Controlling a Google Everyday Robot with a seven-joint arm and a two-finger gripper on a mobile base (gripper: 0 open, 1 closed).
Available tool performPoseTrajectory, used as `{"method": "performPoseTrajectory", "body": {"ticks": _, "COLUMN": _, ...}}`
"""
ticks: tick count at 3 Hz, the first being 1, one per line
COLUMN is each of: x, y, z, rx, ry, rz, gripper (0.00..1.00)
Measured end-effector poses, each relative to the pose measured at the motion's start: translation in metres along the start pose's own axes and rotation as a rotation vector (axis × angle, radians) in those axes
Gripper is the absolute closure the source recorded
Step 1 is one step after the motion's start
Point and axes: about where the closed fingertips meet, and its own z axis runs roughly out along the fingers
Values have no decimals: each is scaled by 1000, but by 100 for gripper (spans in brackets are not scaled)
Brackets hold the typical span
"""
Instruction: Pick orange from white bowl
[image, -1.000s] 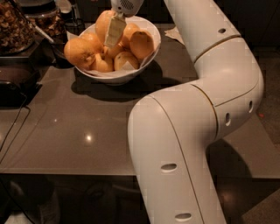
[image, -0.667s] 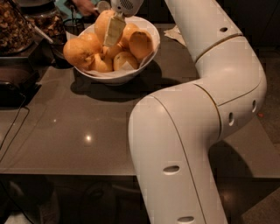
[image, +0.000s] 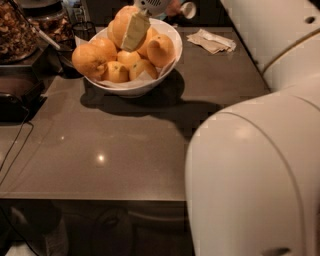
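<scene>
— Hand (image: 132, 31) pos, pls?
— You've got it at top of frame, over the white bowl (image: 165, 67), right against the orange (image: 120, 22) atop the pile. It's closed. Bowl's on the worktop (image: 125, 150), far side, a bit left of centre.

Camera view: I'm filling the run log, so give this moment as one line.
gripper: over white bowl, against top orange | orange: atop pile | rest: napkin on table

Kitchen-like snack counter: grey countertop (image: 125, 150), nut jar (image: 15, 30) at ten o'clock, white bowl (image: 155, 80) at twelve, gripper (image: 134, 29) over it.
</scene>
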Motion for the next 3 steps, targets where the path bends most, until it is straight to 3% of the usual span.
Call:
{"method": "performPoseTrajectory", "body": {"ticks": 1, "x": 7, "y": 12, "z": 11, "rx": -30, "ry": 20, "rz": 5, "gripper": 100}}
{"method": "performPoseTrajectory", "body": {"ticks": 3, "x": 5, "y": 24, "z": 3, "rx": -34, "ry": 26, "rz": 22, "gripper": 100}}
